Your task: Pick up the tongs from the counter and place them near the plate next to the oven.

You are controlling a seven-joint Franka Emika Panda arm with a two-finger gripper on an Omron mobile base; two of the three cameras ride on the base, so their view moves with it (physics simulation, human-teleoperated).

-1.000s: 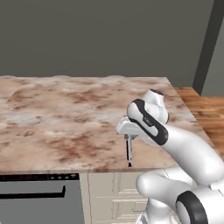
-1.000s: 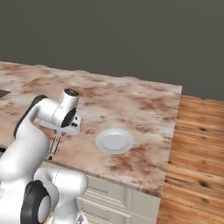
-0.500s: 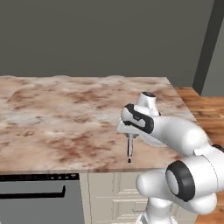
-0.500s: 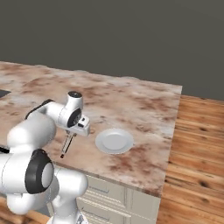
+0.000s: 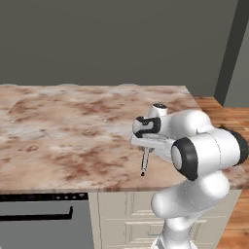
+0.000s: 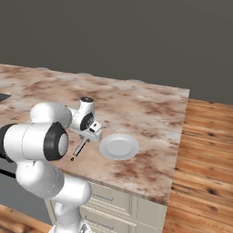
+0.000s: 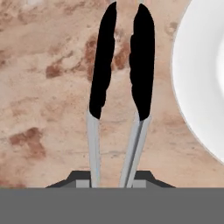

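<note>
End effector (image 7: 111, 181) pinching slim silver tongs (image 7: 120, 83), black tips; round white plate (image 7: 201, 78) beside, marbled counter (image 5: 58, 126).

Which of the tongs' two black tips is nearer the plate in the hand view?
The right-hand tip of the tongs: it runs beside the plate.

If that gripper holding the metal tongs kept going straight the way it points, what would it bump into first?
Probably the brown-and-beige marbled stone counter: the gripper points down, so the silver-grey tongs' black tips would touch first, just beside the white round plate.
</note>
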